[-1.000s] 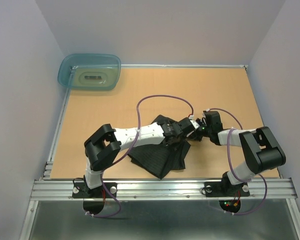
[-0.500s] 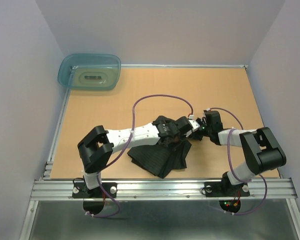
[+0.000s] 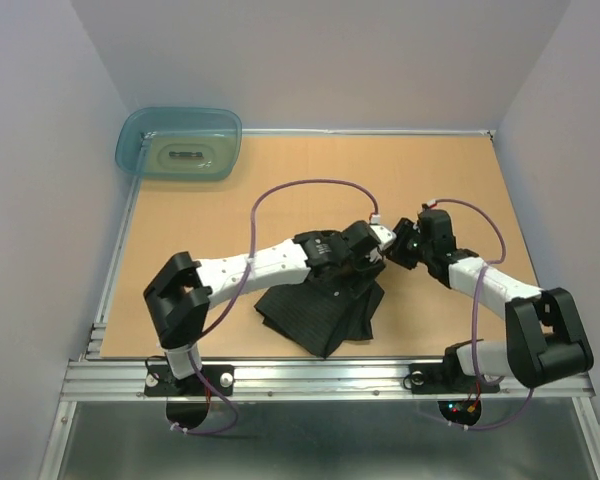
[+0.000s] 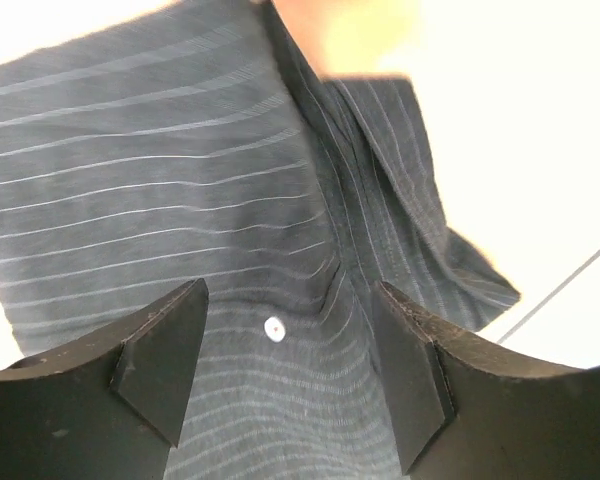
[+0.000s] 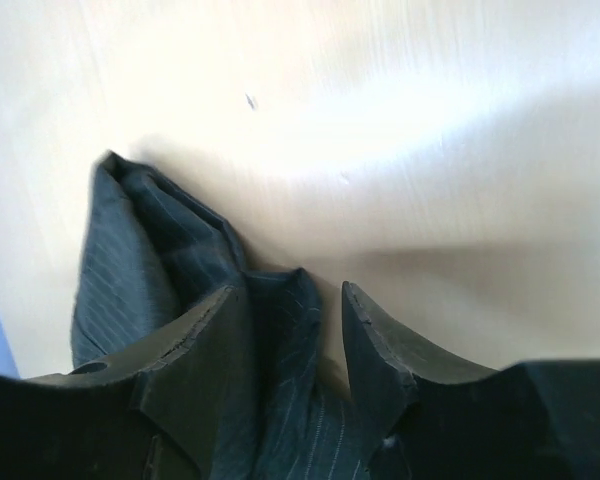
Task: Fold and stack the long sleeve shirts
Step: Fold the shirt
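The long sleeve shirt (image 3: 320, 318) is a dark pinstriped bundle lying near the table's front middle. Both grippers meet at its far right corner. My left gripper (image 3: 372, 252) hovers over the cloth, jaws wide apart. In the left wrist view the left gripper (image 4: 285, 345) frames striped fabric (image 4: 180, 180) and a small pale button (image 4: 273, 328) without touching them. My right gripper (image 3: 402, 252) faces it from the right. In the right wrist view the right gripper (image 5: 290, 320) is open, and a fold of the shirt (image 5: 140, 260) rises loosely between its fingers.
A translucent teal tub (image 3: 180, 143) stands at the back left corner. Bare wooden tabletop (image 3: 430, 180) stretches behind and beside the shirt. A metal rail (image 3: 320, 375) runs along the near edge. Purple cables (image 3: 310, 190) loop above the arms.
Both grippers have gone from shut to open, letting go of the shirt's corner. The left arm has risen, and the right arm has lifted and swung slightly away.
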Controlling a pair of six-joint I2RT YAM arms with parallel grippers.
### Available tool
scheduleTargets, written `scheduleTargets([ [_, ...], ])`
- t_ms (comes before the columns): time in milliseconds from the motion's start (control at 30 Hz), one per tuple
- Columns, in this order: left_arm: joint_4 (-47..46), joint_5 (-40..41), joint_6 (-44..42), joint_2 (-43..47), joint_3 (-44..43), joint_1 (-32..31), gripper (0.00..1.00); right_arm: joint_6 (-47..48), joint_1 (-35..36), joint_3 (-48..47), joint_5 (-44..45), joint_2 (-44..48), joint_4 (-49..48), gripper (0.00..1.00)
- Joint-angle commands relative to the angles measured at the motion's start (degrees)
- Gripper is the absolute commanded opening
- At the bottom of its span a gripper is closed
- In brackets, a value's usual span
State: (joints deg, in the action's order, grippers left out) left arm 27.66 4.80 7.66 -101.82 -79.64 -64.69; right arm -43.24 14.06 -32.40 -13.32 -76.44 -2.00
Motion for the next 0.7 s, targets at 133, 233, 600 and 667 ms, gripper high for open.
scheduleTargets([
  [133,-6.6,-4.1,9.9,18.8,8.4,11.2,0.72,6.4,0.1,-11.1,4.6,9.9,11.3,0.52],
  [233,-9.9,-8.6,12.8,22.2,14.4,18.2,0.64,6.2,0.3,-14.3,-1.8,10.2,11.2,0.52],
  [600,-16.6,-14.5,17.7,16.3,27.0,24.3,0.38,-6.7,10.3,-8.0,-13.6,3.6,-12.4,0.51],
  [667,-17.3,-14.6,18.4,15.6,28.6,24.8,0.38,-10.4,10.2,-3.4,-12.1,2.4,-20.6,0.5],
])
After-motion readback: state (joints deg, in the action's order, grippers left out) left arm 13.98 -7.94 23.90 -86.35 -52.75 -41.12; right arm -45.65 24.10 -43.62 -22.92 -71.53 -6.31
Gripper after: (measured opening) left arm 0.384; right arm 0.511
